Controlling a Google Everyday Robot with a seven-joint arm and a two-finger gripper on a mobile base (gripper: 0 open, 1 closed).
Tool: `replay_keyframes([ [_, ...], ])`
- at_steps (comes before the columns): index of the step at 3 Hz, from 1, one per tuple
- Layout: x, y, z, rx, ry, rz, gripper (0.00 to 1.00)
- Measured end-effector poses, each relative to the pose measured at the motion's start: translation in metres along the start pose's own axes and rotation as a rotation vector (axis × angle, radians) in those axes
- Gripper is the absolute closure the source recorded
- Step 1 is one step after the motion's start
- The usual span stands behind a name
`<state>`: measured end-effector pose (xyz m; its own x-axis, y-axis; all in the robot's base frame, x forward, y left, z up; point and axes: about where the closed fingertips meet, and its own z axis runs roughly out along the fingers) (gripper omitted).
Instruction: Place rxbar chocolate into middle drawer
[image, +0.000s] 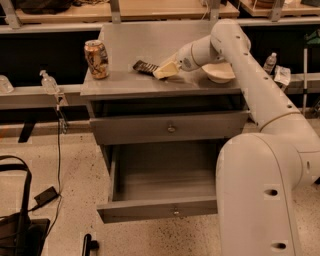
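The rxbar chocolate, a small dark bar, lies flat on the grey cabinet top, right of the orange drink can. My gripper is low over the top, at the bar's right end and touching or nearly touching it. The middle drawer is pulled out below, its grey inside bare, with a small round knob on its front. The arm reaches in from the right, over the drawer's right side.
An orange-patterned can stands at the top's left front. A pale bowl sits right of the gripper. The upper drawer is closed. A clear bottle and cable hang on the left; a black bag lies on the floor.
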<state>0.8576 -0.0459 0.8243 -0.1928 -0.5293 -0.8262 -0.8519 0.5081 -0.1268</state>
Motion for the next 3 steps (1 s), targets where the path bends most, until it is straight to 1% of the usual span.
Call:
replay_keyframes([
  [3,-0.0001,0.0001,-0.0001,0.0,0.0,0.0,1.0],
])
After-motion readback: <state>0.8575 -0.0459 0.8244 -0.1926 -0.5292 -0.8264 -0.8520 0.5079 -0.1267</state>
